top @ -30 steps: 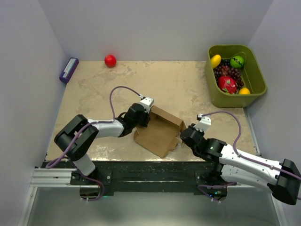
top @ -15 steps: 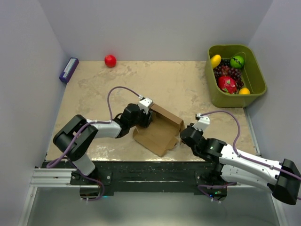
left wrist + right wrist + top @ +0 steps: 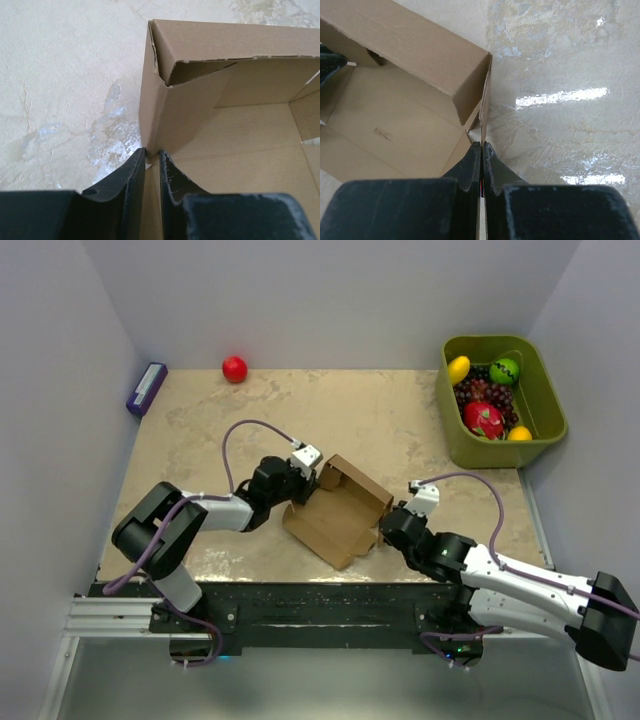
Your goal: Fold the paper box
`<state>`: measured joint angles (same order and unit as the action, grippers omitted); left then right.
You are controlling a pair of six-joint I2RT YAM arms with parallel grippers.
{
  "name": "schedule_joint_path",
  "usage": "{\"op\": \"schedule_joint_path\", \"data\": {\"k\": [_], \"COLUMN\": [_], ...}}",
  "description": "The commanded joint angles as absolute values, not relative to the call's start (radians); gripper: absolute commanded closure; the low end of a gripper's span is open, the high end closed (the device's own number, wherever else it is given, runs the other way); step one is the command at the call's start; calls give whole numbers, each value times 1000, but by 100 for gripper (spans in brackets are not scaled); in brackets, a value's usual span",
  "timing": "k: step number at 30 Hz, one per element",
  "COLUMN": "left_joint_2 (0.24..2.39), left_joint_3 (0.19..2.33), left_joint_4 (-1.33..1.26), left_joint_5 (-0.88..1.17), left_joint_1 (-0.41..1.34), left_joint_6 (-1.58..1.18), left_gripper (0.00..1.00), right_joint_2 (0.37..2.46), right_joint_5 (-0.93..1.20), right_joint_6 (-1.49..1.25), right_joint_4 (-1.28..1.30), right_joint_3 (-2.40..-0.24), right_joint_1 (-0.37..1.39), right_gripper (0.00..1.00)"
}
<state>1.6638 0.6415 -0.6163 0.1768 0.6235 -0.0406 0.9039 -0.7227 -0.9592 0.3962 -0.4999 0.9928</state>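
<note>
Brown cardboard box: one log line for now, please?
brown cardboard paper box: partly folded; left gripper: clamps its wall; right gripper: shut on corner

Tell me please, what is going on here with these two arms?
Two robot arms are folding the paper box, made of brown cardboard, in the middle of the table. The left gripper pinches the box's left wall. The right gripper is shut on the edge of its right wall. Some walls already stand up, but the box is open on top and not yet finished.
</note>
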Motion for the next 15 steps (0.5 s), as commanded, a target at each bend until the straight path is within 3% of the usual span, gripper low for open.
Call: {"op": "schedule_joint_path", "data": {"k": [1, 3, 7, 10, 15], "left_joint_2": [1689, 1697, 1697, 1695, 1700], "left_joint_3": [655, 655, 637, 627, 608], "left_joint_4": [-687, -672, -673, -678, -693], "left_joint_5": [230, 221, 218, 218, 236], "left_joint_1": [620, 620, 618, 620, 620], "left_joint_6": [-5, -5, -5, -11, -29], "left_gripper": [80, 81, 83, 84, 85], "right_joint_2": [917, 919, 920, 919, 894], "right_joint_5": [-735, -749, -788, -805, -778], "right_joint_6": [-934, -952, -942, -972, -976], "right_joint_4": [357, 394, 454, 541, 621], "right_joint_3": [-529, -544, -580, -633, -734], "right_joint_1": [996, 996, 996, 996, 996], "right_gripper": [100, 93, 44, 28, 18]}}
